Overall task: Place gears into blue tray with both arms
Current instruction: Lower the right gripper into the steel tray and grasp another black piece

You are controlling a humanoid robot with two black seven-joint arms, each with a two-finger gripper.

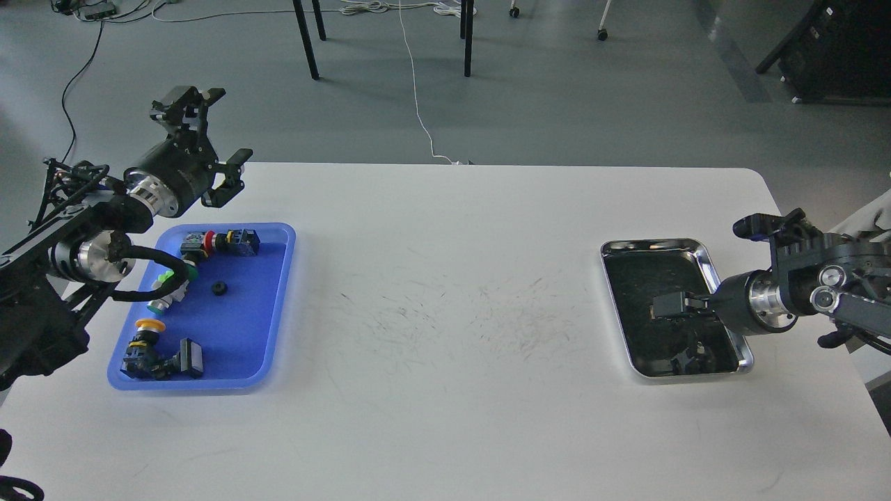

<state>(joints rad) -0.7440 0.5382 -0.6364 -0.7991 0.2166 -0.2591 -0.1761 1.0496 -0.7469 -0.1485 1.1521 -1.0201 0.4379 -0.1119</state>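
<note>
The blue tray (275,313) lies at the table's left. One small black gear (220,287) rests flat on its floor near the middle. My left gripper (230,124) hangs above the tray's far left corner, open, with nothing between its fingers. My right gripper (666,305) reaches in from the right, low over the dark floor of the silver tray (651,243). It looks like one dark block, so its fingers cannot be told apart, and it hides the floor beneath it.
Colourful push-button switches lie in the blue tray at the far end (223,242), the left side (170,287) and the near end (161,356). The white table (445,334) stretches between the two trays. Chair legs and cables are on the floor beyond.
</note>
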